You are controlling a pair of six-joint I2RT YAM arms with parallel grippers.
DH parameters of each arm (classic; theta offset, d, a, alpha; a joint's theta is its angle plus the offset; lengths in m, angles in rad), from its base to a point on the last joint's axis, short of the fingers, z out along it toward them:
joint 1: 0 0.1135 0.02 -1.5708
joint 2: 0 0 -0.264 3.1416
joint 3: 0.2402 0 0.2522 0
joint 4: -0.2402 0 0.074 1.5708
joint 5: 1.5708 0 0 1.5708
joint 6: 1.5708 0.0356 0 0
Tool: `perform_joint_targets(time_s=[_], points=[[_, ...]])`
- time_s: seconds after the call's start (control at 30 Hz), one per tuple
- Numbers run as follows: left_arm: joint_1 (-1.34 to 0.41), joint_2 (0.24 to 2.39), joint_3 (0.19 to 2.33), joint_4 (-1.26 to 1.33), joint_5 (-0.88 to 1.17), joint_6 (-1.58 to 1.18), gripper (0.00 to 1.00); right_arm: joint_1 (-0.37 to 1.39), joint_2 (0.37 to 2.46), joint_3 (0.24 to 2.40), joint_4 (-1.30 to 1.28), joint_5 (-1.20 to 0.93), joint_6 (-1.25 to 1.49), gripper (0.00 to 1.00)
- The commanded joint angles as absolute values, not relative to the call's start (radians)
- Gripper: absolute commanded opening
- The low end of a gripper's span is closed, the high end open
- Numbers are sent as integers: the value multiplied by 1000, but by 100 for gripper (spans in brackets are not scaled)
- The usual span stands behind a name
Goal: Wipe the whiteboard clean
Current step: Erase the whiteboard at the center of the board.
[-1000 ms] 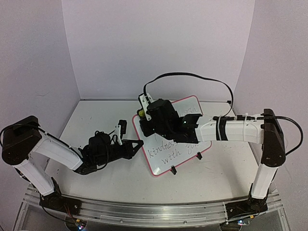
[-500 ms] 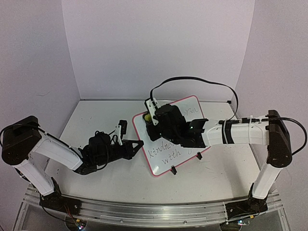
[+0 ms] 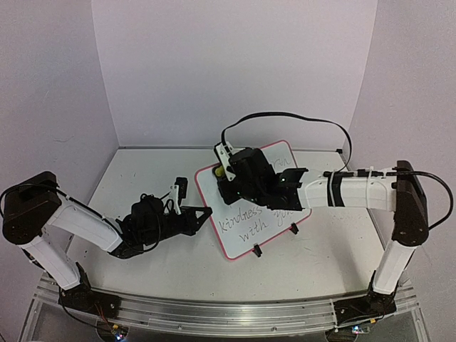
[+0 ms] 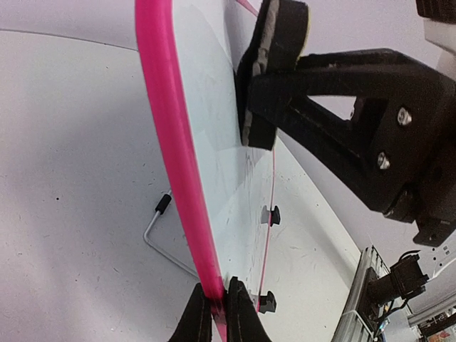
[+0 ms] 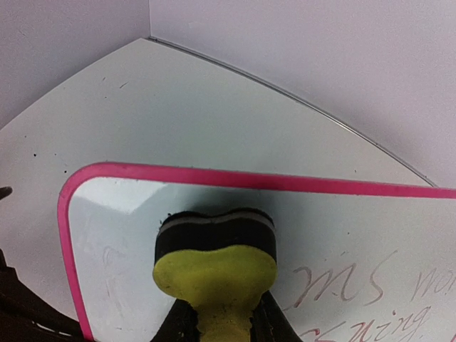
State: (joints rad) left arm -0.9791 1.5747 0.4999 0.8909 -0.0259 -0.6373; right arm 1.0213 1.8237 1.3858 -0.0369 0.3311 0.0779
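The whiteboard [image 3: 242, 226] has a pink frame and stands tilted at the table's middle, with dark handwriting on its lower half. My left gripper [image 3: 206, 213] is shut on the board's left pink edge [image 4: 171, 142]; in the left wrist view the fingertips [image 4: 239, 313] pinch the frame. My right gripper [image 3: 226, 178] is shut on a yellow-and-black eraser [image 5: 214, 260] pressed flat on the board's upper left area. The board [image 5: 370, 235] shows faint reddish writing right of the eraser. The eraser also shows edge-on in the left wrist view [image 4: 274, 64].
The board's black feet [image 3: 257, 251] rest on the white table [image 3: 142, 178]. A bent wire stand [image 4: 158, 229] props the board from behind. The purple back wall [image 3: 228, 71] stands behind. A metal rail [image 3: 214, 313] runs along the near edge.
My right gripper with the eraser has moved over the board's upper left, down and right, then back up a little. More handwriting shows now. The left arm has not moved.
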Motion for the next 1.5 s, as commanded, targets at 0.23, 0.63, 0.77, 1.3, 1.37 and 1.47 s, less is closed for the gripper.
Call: perform_joint_targets(time_s=[0.23, 0.63, 0.77, 1.3, 1.37, 1.47], points=[[-1036, 1529, 506, 933, 95, -540, 0, 956, 1884, 1458, -52, 353, 53, 0], [-1038, 1548, 515, 933, 102, -539, 0, 969, 1885, 1505, -57, 304, 56, 0], [-1041, 1545, 511, 933, 98, -539, 0, 969, 1886, 1539, -55, 315, 43, 0], [-1043, 1530, 503, 933, 91, -530, 0, 968, 1842, 1321, -37, 348, 76, 0], [-1044, 1531, 504, 933, 93, -530, 0, 964, 1826, 1278, -28, 359, 87, 0], [-1045, 1531, 505, 934, 95, -530, 0, 952, 1810, 1244, -21, 363, 94, 0]])
